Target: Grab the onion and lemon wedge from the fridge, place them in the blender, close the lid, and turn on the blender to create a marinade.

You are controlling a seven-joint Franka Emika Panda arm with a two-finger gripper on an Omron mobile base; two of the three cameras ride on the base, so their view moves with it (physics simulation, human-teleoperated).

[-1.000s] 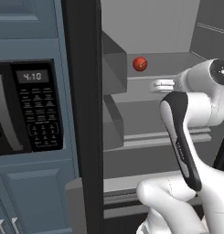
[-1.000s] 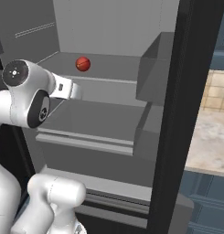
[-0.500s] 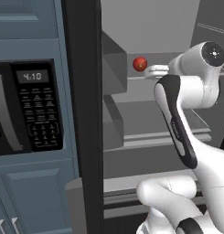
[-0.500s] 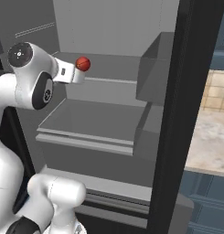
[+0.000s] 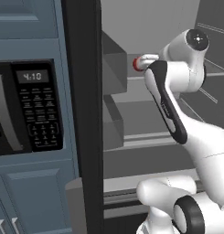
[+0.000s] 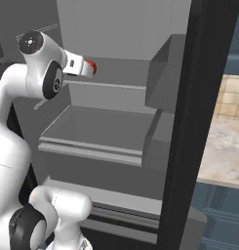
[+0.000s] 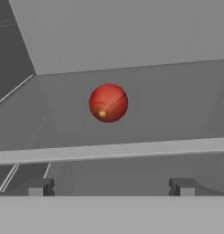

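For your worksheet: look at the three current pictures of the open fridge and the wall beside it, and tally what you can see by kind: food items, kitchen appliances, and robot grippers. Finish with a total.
Food items: 1, the onion on a fridge shelf.
Kitchen appliances: 2, the fridge and the microwave.
Robot grippers: 1, the gripper, open, aimed at the onion.
Total: 4

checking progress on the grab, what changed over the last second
The arm swung up and forward into the fridge, carrying the pincer from slightly below and short of the onion up to it. The pincer is open and has not taken hold; the onion lies ahead of its fingertips. The onion, the shelves and the microwave stayed put.
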